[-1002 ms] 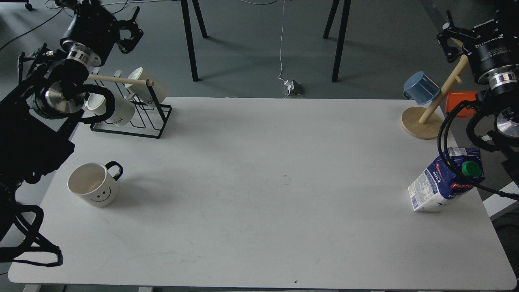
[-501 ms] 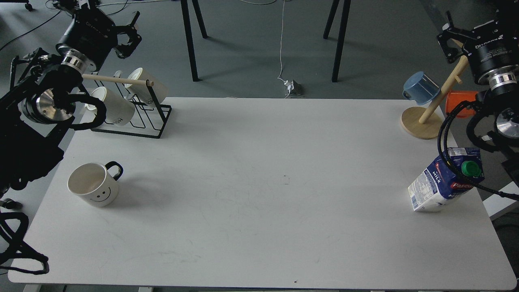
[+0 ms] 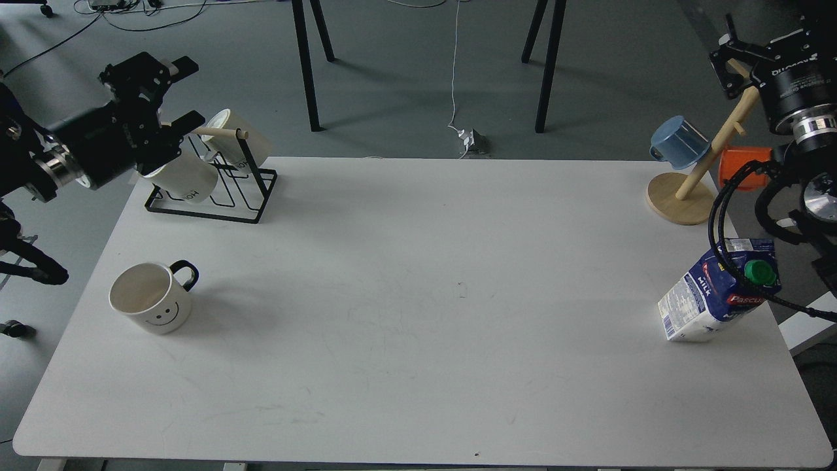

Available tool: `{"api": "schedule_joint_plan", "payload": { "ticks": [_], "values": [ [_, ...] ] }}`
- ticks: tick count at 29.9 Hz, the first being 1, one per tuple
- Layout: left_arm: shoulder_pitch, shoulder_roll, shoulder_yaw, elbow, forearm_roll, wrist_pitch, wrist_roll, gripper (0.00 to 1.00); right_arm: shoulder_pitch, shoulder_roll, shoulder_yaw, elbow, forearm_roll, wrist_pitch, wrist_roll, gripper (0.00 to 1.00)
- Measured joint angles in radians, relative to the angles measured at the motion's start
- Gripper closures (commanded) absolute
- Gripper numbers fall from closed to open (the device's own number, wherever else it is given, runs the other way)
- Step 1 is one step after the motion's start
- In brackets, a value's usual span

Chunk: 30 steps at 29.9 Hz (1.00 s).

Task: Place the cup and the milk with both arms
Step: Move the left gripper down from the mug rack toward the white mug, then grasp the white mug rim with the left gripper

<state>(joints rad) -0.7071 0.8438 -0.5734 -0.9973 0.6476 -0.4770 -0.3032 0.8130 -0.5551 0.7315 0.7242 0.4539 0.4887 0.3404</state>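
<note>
A white cup (image 3: 150, 303) with a smiley face and a black handle stands on the white table (image 3: 418, 366) at the left. A blue and white milk carton (image 3: 718, 292) with a green cap stands near the right edge, with a black cable of my right arm looping in front of it. My left gripper (image 3: 189, 91) is open and empty, pointing right, above the mug rack and far behind the cup. My right gripper (image 3: 731, 60) is at the top right, behind the wooden stand, far from the carton; its fingers cannot be told apart.
A black wire rack (image 3: 216, 190) with cream mugs on a wooden bar stands at the back left corner. A wooden mug tree (image 3: 680, 193) with a blue cup (image 3: 680, 140) stands at the back right, and an orange object (image 3: 742, 163) hangs on its right side.
My left arm has swung out to the left and its gripper has turned to point right, over the mug rack. The right arm, the cup and the carton have barely moved.
</note>
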Motion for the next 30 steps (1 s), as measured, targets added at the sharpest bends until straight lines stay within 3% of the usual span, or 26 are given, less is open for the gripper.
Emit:
{"api": "schedule_joint_plan", "payload": {
  "ticks": [7,15,21,30],
  "values": [
    [0.054,0.075,0.029,-0.003,0.169,0.007,-0.013,0.11,0.000,-0.005,-0.002,0.000,-0.003,0.000,0.000,0.00],
    [0.123,0.122,0.030,-0.001,0.548,0.059,-0.156,0.17,0.000,-0.005,-0.003,0.001,-0.004,0.000,0.000,0.00],
    [0.227,0.130,0.033,0.019,0.833,0.198,-0.185,0.20,0.000,-0.005,-0.003,0.002,-0.005,0.000,0.000,0.00],
    [0.253,0.089,0.120,0.171,1.086,0.390,-0.186,0.21,0.000,-0.005,-0.003,0.005,-0.005,0.000,0.000,0.00]
  ]
}}
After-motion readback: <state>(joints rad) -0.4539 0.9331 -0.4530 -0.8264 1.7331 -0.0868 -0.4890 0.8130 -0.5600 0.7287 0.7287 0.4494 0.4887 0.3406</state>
